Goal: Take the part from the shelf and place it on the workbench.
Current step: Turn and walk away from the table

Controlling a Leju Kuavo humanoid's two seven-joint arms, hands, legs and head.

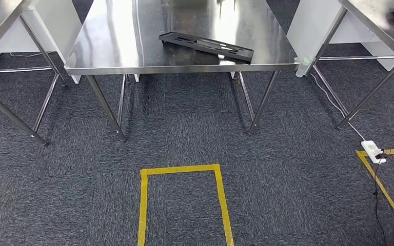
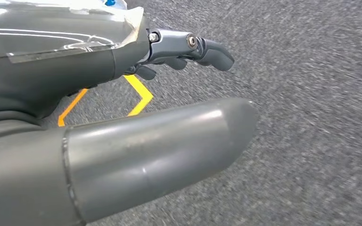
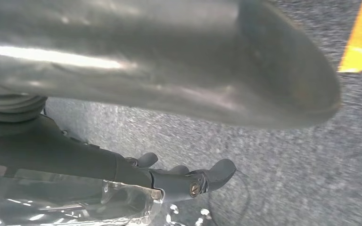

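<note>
Empty left hand (image 2: 122, 141) over carpet (image 2: 311, 117); part (image 1: 205, 46) on workbench (image 1: 107, 46).

Dark grey carpet (image 1: 184, 128) covers the floor, with a yellow tape rectangle (image 1: 183, 168) marked on it in the near centre and further yellow tape lines (image 1: 382, 187) at the near right. A white power strip (image 1: 373, 150) lies on the carpet at the right, touching the corner of those lines, with a white cable (image 1: 333, 102) running from it towards the far tables and a black cord (image 1: 375, 205) trailing nearer. Steel side tables stand at the far left (image 1: 0, 20) and far right (image 1: 379, 25), with white panels (image 1: 56, 20) behind their legs.
</note>
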